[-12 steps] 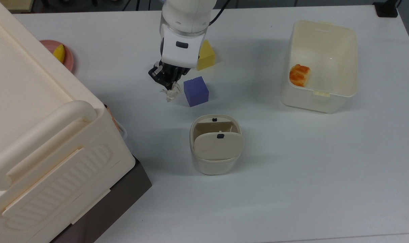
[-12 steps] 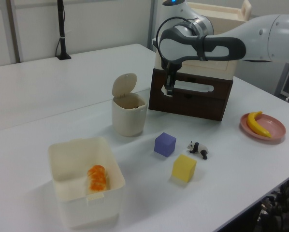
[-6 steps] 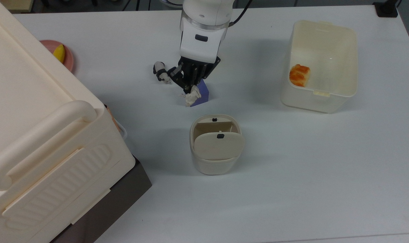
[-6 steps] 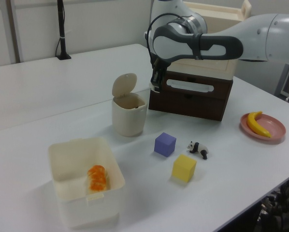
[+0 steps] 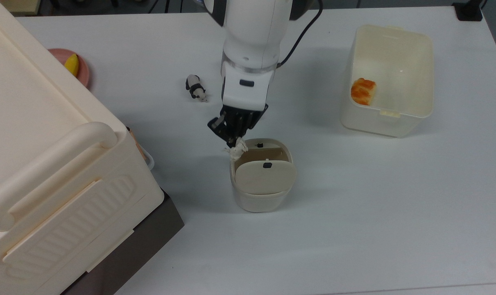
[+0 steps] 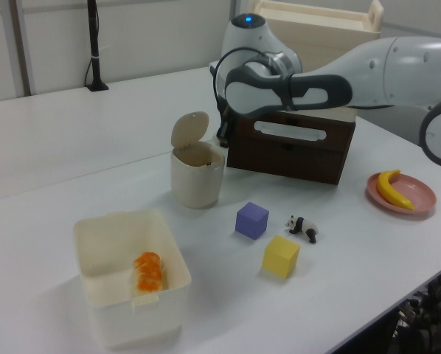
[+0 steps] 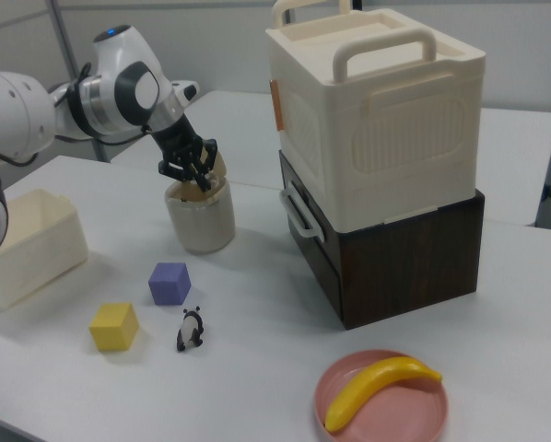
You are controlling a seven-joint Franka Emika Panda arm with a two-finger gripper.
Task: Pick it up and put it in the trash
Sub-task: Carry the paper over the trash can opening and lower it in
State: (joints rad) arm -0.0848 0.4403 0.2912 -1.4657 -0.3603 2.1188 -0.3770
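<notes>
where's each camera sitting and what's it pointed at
Top view: overhead, facing down on the table; shows the arm's wrist and end effector holding the paper wad at the trash bin rim.
Left view: low at the tub's side, facing the handled box; shows forearm.
Right view: low by the banana plate, facing the arm.
All share the bin.
</notes>
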